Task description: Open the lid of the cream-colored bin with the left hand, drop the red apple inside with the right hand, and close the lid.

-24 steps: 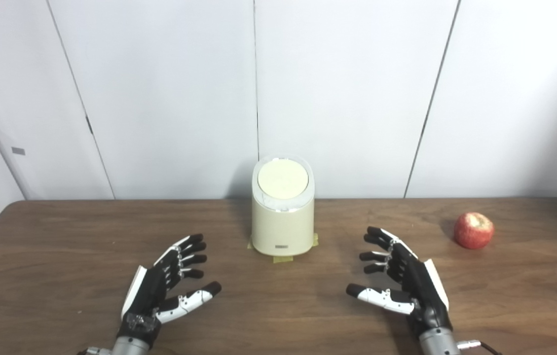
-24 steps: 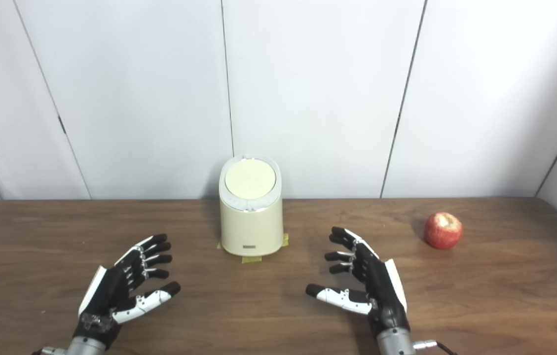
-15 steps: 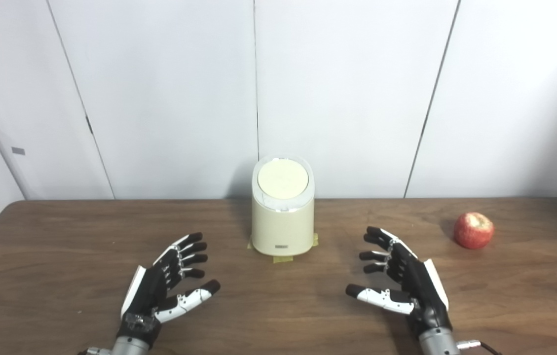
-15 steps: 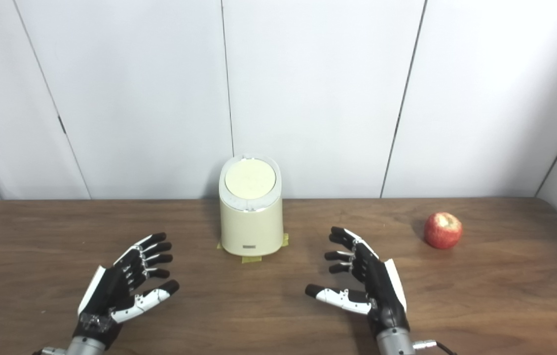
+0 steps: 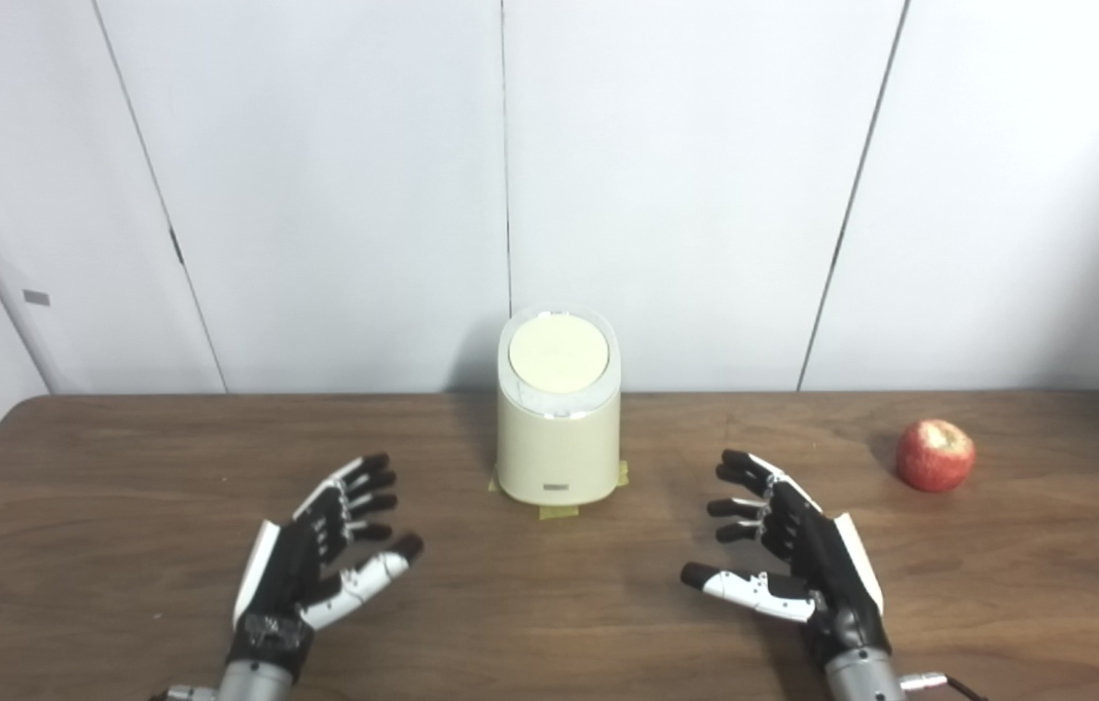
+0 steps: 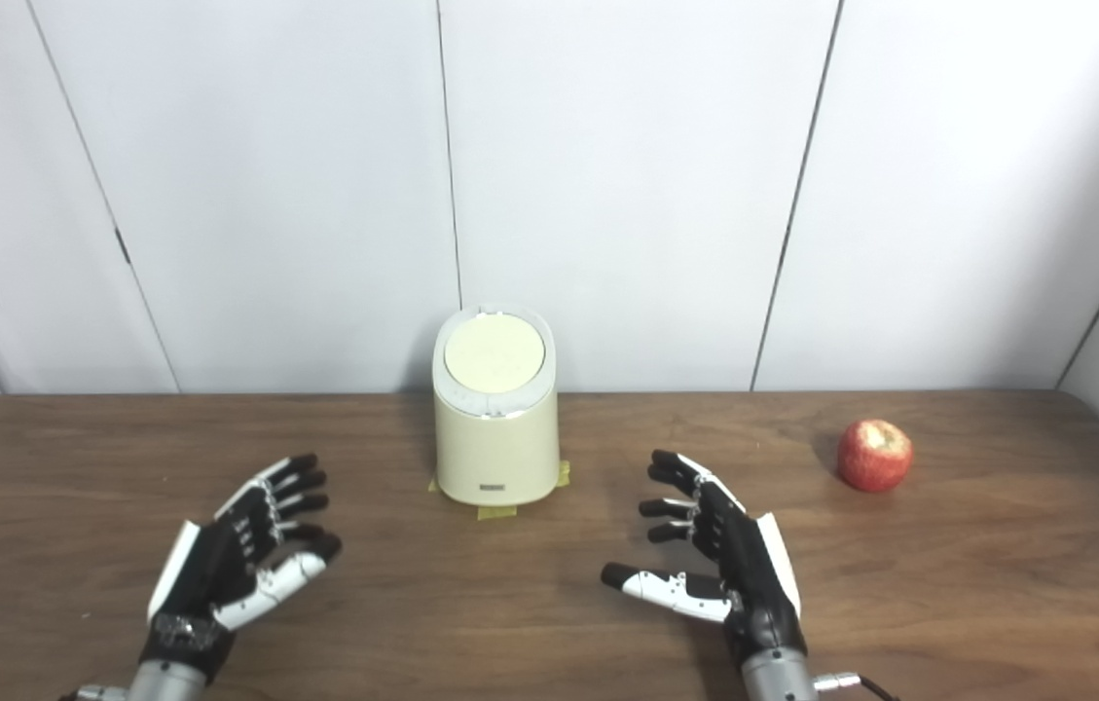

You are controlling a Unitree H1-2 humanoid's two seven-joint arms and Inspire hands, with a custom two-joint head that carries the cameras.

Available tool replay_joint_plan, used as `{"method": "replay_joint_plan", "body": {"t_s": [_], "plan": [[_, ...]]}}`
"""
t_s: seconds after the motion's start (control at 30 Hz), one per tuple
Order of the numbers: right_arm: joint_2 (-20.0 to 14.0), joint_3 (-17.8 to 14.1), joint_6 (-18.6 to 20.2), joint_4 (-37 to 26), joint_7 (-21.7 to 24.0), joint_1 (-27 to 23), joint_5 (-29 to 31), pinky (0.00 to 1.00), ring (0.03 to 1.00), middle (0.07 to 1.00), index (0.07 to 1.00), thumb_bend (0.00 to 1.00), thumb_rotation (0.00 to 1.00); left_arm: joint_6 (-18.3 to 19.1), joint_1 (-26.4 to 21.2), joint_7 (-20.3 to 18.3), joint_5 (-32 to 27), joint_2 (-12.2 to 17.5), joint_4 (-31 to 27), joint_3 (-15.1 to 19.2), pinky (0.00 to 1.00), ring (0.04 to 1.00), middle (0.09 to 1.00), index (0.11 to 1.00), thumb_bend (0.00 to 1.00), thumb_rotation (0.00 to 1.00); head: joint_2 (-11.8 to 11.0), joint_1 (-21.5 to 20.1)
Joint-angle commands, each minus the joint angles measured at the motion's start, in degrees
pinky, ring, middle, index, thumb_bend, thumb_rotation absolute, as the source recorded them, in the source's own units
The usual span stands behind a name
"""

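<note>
The table (image 5: pixel 121 467) runs wide and brown, with the bin (image 5: pixel 558 428) standing at its far middle against the wall, on yellow tape. Its lid (image 5: pixel 558 353) lies flat and shut, tilted a little toward the near side. The apple (image 5: pixel 934 455) sits far right, well apart from the bin.

The left hand (image 5: pixel 315 560) hovers near left, empty, fingers spread. The right hand (image 5: pixel 792 560) hovers near right, likewise empty and spread.

The step in hand seems to be the left hand's reach for the lid. It should probably come in from the left and over the top, aim for the lid's near rim, and press or lift gently so the bin does not tip.
</note>
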Motion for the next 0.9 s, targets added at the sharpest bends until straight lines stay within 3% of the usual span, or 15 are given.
{"method": "replay_joint_plan", "body": {"t_s": [0.0, 0.13, 0.23, 0.4, 0.67, 0.83, 0.87], "plan": [[-0.3, -0.2, -1.7, -0.3, 0.3, -2.2, 0.7, 0.56, 0.68, 0.805, 0.8, 0.81, 0.14, 2.1, -5.0, 0.8, 1.6, 0.9, -3.2, 0.2, 0.81, 0.852, 0.858, 0.886, 0.81, 0.46, -0.1, 0.1], [-0.5, -0.2, -2.5, 1.1, 0.2, -2.8, 0.5, 0.57, 0.678, 0.809, 0.801, 0.8, 0.14, 8.9, -11.0, -0.5, 4.4, 2.7, -4.6, -1.3, 0.87, 0.915, 0.926, 0.966, 0.86, 0.45, -0.7, 0.6], [-0.5, -0.1, -2.8, 1.6, 0.1, -3.1, 0.3, 0.56, 0.669, 0.803, 0.8, 0.8, 0.13, 11.7, -15.1, -0.4, 5.3, 3.5, -3.6, -1.6, 0.86, 0.912, 0.941, 0.996, 0.85, 0.46, -0.9, 0.8], [-0.6, 0.1, -2.9, 2.1, -0.1, -3.6, -0.3, 0.56, 0.668, 0.799, 0.794, 0.79, 0.12, 15.4, -20.9, -0.4, 3.9, 3.3, -1.2, -1.3, 0.9, 0.965, 0.996, 1.0, 0.85, 0.4, -1.2, 1.2], [-0.9, -0.1, -3.8, 3.0, 0.1, -3.9, 0.1, 0.55, 0.664, 0.801, 0.789, 0.79, 0.13, 16.5, -28.9, 1.3, 6.3, 1.3, 5.8, -3.9, 0.95, 0.998, 1.0, 1.0, 0.88, 0.39, -1.6, 2.1], [-1.1, -0.6, -4.3, 3.4, 0.3, -3.8, 1.1, 0.56, 0.666, 0.807, 0.793, 0.79, 0.13, 16.4, -33.8, 2.6, 8.4, -1.0, 11.8, -6.3, 0.9, 1.0, 1.0, 1.0, 0.91, 0.36, -1.7, 3.1], [-1.1, -0.6, -4.2, 3.3, 0.4, -3.8, 1.1, 0.56, 0.669, 0.807, 0.793, 0.79, 0.13, 15.7, -34.7, 3.1, 9.5, -1.2, 13.2, -7.1, 0.94, 1.0, 1.0, 1.0, 0.93, 0.36, -1.7, 3.4]]}}
